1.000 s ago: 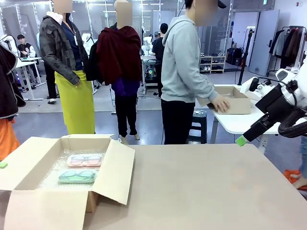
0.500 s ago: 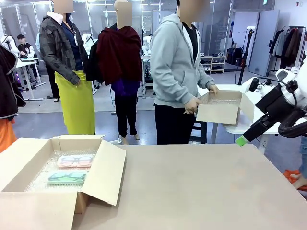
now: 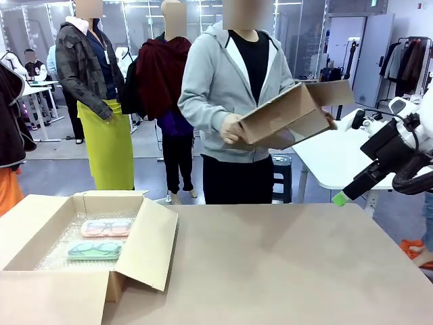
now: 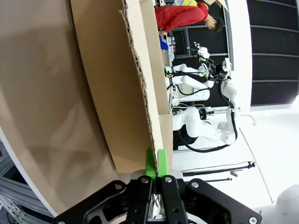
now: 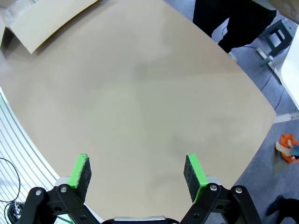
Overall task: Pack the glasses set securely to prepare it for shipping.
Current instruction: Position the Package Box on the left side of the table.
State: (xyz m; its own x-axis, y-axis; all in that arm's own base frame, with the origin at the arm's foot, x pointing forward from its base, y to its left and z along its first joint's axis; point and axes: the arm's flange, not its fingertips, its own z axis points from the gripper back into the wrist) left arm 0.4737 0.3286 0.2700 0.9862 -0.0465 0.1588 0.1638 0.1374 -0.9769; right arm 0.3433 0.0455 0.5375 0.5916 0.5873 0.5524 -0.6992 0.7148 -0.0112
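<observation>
On the beige table [image 3: 284, 264], an open cardboard box [image 3: 145, 247] sits at the robot's left, its flaps spread wide. Beyond the table's far edge, a person in a grey hoodie [image 3: 216, 81] holds a second, smaller cardboard box [image 3: 287, 115] tilted in both hands. Inside the open box, on bubble wrap [image 3: 57, 247], the pink glasses case [image 3: 106, 228] lies just behind the mint-green glasses case [image 3: 95, 250], side by side. The right gripper [image 5: 135, 170] hangs over bare tabletop right of the box, fingers wide apart. The left gripper [image 4: 154, 163] has its green pads pressed together, apparently pinching a box flap's edge [image 4: 140, 93].
</observation>
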